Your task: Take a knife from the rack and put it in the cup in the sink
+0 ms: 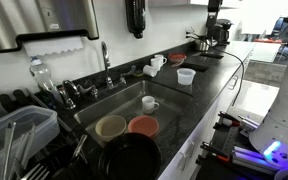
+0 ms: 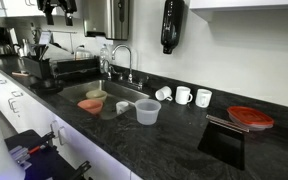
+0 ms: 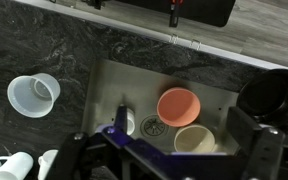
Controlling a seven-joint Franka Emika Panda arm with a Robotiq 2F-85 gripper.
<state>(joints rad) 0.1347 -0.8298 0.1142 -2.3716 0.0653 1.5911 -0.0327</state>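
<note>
The sink [image 1: 124, 108] holds the white mug [image 1: 150, 103], which stands upright near the tap side. It also shows in the other exterior view [image 2: 122, 106] and, partly hidden by a bluish bar, in the wrist view [image 3: 126, 122]. The black cutlery tub [image 1: 24, 122] of the rack [image 2: 62, 68] holds slim pale utensils, the knife [image 1: 11, 146] among them. My gripper [image 2: 59, 9] hangs high up, far from the tub and the mug. In the wrist view its fingers [image 3: 166, 160] stand wide apart over the sink with nothing between them.
An orange bowl [image 3: 179, 105] and a beige bowl [image 3: 194, 140] lie in the sink, and a black pan [image 3: 274, 92] beside it. A clear plastic cup [image 3: 32, 94] stands on the black worktop. White mugs [image 2: 184, 95], a red lid [image 2: 249, 117] and the chrome tap [image 2: 121, 55] are nearby.
</note>
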